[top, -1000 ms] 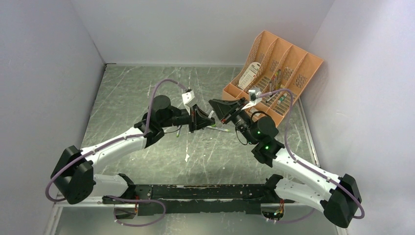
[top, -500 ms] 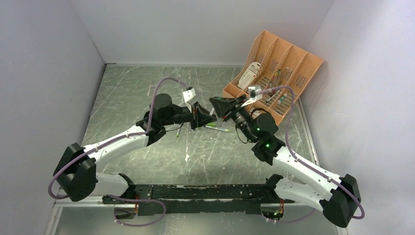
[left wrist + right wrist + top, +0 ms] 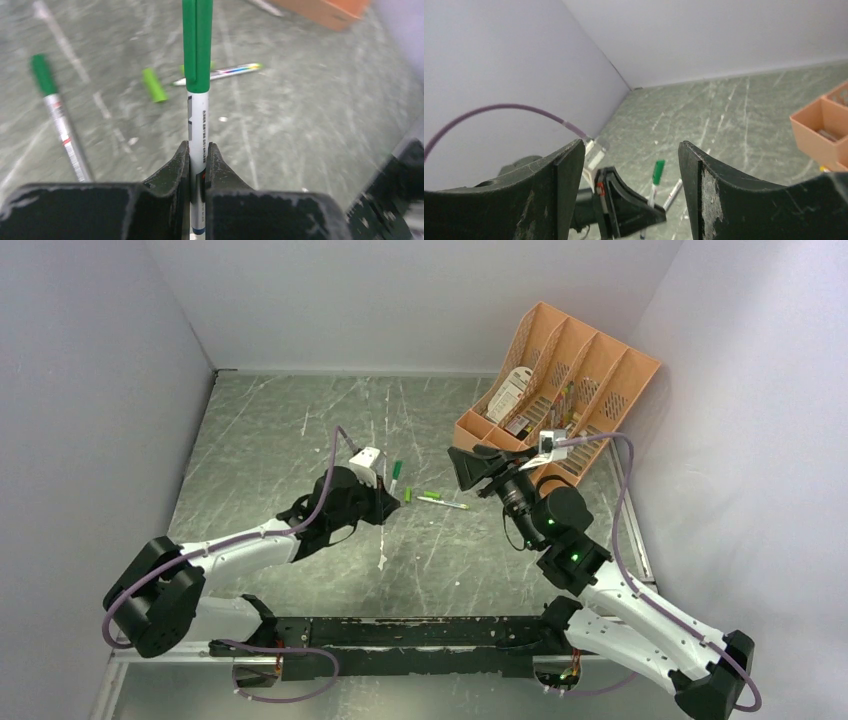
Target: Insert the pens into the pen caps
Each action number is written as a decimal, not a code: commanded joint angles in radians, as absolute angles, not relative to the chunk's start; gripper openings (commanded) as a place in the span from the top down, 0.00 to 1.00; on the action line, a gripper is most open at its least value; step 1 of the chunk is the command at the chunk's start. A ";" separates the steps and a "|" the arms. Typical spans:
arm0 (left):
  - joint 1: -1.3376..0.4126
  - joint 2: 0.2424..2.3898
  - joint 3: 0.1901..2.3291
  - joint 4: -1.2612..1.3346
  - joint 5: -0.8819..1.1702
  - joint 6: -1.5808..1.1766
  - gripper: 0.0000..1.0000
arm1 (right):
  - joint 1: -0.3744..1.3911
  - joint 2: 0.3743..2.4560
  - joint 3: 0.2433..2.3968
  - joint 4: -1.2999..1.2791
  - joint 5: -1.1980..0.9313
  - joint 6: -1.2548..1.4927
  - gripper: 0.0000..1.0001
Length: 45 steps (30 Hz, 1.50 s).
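My left gripper (image 3: 198, 147) is shut on a pale pen (image 3: 198, 120) whose far end wears a green pen cap (image 3: 197, 45). In the top view this gripper (image 3: 388, 502) sits low over the table's middle, the capped pen (image 3: 395, 476) pointing away from it. A second capped pen (image 3: 62, 130) lies on the table to the left. A loose green cap (image 3: 154, 85) lies beside an uncapped pen (image 3: 220, 73), which also shows in the top view (image 3: 447, 503). My right gripper (image 3: 631, 145) is open and empty, raised to the right (image 3: 463, 468), facing the left gripper.
An orange organizer (image 3: 560, 390) with mixed stationery stands at the back right, against the right wall. Its corner shows in the right wrist view (image 3: 821, 125). Grey walls close the table (image 3: 270, 430) on three sides.
The right gripper opened, let go of the cap now on the left gripper's pen, and drew back to the right. The left gripper carried the capped pen lower and nearer.
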<state>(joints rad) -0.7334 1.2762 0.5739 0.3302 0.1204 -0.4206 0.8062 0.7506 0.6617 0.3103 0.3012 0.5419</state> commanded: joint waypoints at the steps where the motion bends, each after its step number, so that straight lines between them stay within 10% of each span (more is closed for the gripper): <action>1: -0.727 1.327 0.647 0.123 -0.194 -0.496 0.92 | 0.805 0.733 0.592 0.223 0.362 0.590 0.32; 18: -0.695 1.763 0.943 -0.077 -0.309 -0.418 0.84 | 0.805 0.674 0.521 0.076 0.380 0.609 0.32; 24: -0.694 1.774 0.949 -0.081 -0.277 -0.415 0.57 | 0.805 0.698 0.519 0.041 0.405 0.584 0.32; 32: -0.695 1.650 0.917 -0.028 -0.178 -0.436 0.48 | 0.727 1.139 0.790 -0.217 0.359 0.528 0.37; 45: -0.683 1.258 0.833 0.002 -0.140 -0.454 0.48 | 0.659 1.612 0.950 -0.183 0.126 0.257 0.17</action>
